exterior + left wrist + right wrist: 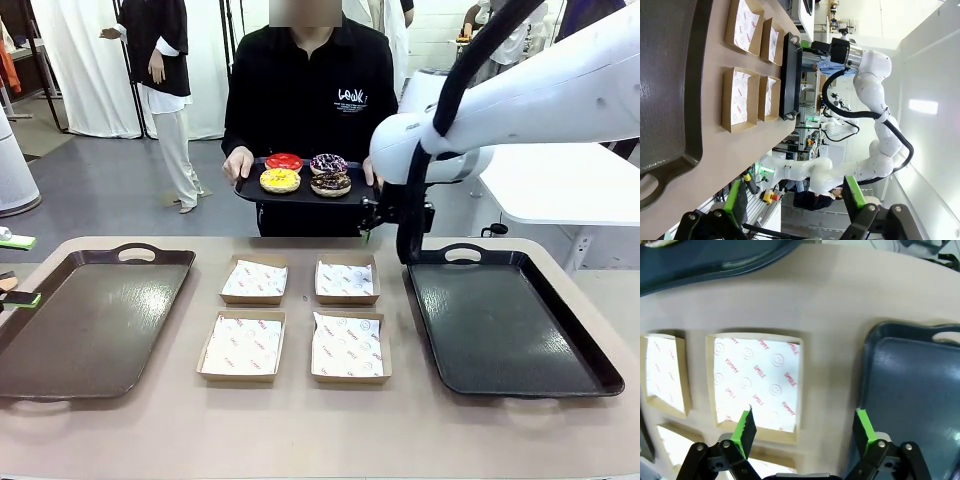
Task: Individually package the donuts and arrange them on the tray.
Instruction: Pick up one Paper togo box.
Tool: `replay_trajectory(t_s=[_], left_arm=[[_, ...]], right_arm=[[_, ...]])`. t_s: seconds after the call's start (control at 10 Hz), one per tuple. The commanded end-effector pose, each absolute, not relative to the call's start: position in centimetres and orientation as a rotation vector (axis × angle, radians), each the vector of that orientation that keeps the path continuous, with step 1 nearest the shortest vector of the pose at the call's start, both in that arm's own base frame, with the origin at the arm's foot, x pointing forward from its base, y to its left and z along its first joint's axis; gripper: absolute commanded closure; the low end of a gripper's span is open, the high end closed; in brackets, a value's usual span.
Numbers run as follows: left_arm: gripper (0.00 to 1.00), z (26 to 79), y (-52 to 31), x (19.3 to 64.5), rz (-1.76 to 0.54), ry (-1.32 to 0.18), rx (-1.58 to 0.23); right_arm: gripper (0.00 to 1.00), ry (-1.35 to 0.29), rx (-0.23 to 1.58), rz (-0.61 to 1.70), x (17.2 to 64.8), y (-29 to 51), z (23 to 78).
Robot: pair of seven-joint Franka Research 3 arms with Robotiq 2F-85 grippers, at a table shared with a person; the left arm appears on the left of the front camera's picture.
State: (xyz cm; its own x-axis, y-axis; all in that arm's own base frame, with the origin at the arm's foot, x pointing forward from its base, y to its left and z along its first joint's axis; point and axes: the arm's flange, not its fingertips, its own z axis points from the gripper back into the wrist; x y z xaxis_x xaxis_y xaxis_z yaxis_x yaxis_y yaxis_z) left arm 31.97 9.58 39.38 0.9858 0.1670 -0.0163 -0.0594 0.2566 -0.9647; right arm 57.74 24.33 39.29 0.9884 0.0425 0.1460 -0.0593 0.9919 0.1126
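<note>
Four donuts lie on a small black tray (pixel 250 192) that a person holds in both hands beyond the table's far edge: red (pixel 284 161), dark with white-purple sprinkles (pixel 329 163), yellow (pixel 280 180) and chocolate (pixel 331 184). My right gripper (pixel 383 218) hangs just right of that tray, above the table's far side. In its wrist view the right gripper (pixel 804 427) is open and holds nothing, above a paper-lined box (pixel 756 382). My left gripper (pixel 14 270) sits at the table's left edge. The left wrist view shows it (pixel 795 197) open with nothing between its fingers.
Four shallow cardboard boxes with printed paper stand mid-table: (pixel 254 280), (pixel 346 281), (pixel 242 345), (pixel 349 348). A large brown tray (pixel 90 320) lies to their left and a large black tray (pixel 510 325) to their right. A clothed mannequin stands in the background at left.
</note>
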Motion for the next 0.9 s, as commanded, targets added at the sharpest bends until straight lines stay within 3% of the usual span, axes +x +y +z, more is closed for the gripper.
replay_trajectory(t_s=[0.0, 0.8], left_arm=[[0.00, 39.5, 9.7, 31.9, 0.150, -0.101, -1.315], [0.00, 39.5, 9.7, 31.9, 0.150, -0.101, -1.315]], right_arm=[[0.00, -0.126, 0.109, 0.023, 58.7, 26.5, 38.3], [0.00, -0.108, 0.127, 0.013, 57.8, 25.1, 33.2]])
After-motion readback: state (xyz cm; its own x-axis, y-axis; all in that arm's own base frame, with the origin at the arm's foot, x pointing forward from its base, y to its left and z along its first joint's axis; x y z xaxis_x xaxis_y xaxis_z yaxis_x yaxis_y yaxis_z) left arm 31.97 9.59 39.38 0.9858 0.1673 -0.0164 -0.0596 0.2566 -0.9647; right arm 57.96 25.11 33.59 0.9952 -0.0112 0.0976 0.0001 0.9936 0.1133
